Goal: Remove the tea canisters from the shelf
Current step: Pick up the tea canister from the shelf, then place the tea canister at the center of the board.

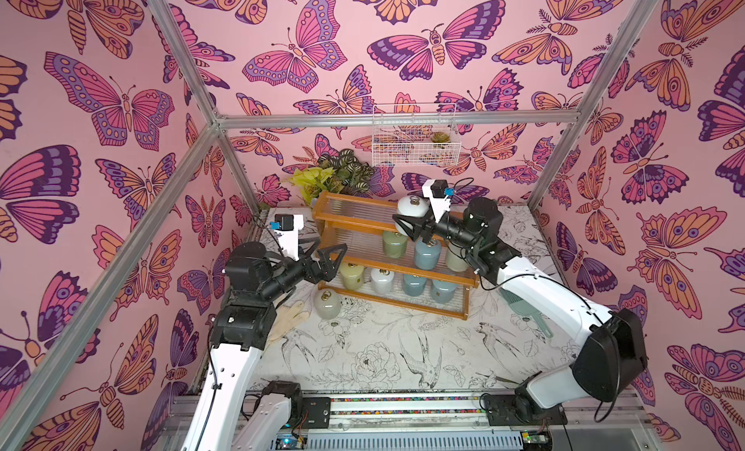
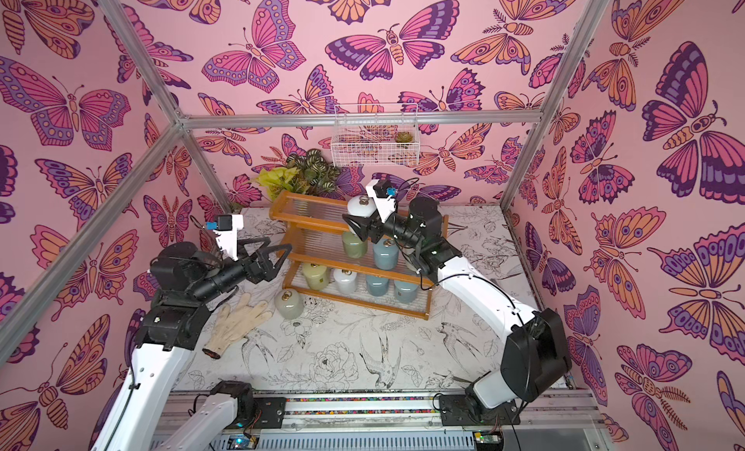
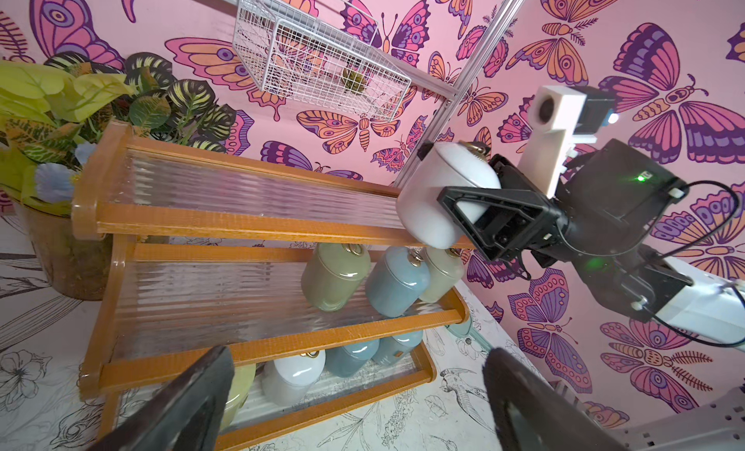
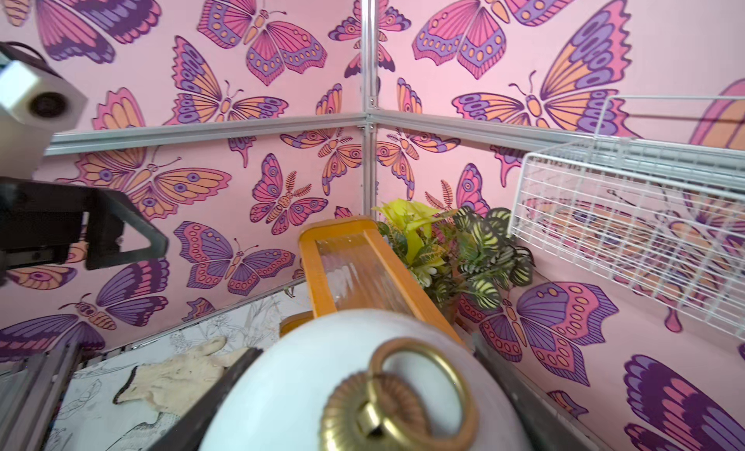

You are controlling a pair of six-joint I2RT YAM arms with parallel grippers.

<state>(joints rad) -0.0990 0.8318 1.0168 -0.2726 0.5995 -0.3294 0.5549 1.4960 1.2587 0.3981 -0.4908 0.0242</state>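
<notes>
The shelf (image 1: 346, 222) (image 2: 306, 223) stands at the back of the table. My right gripper (image 1: 405, 224) (image 4: 363, 392) is shut on a white tea canister (image 1: 408, 206) (image 3: 435, 195) (image 4: 282, 388) near the middle of the top tier. It is slightly tilted. The middle tier holds a sage (image 1: 394, 245), a blue (image 1: 427, 253) and a cream canister (image 1: 455, 259). Several more stand on the bottom tier (image 1: 381, 280). Another pale canister (image 1: 327, 304) (image 2: 289, 304) stands on the table by the shelf's front left corner. My left gripper (image 1: 324, 248) (image 3: 354, 408) hangs open and empty at the shelf's left end.
A cream work glove (image 2: 238, 324) lies on the table under my left arm. Potted plants (image 1: 330, 174) stand behind the shelf. A white wire basket (image 1: 415, 138) hangs on the back wall above. A pale green plastic item (image 1: 536, 320) lies partly under my right arm.
</notes>
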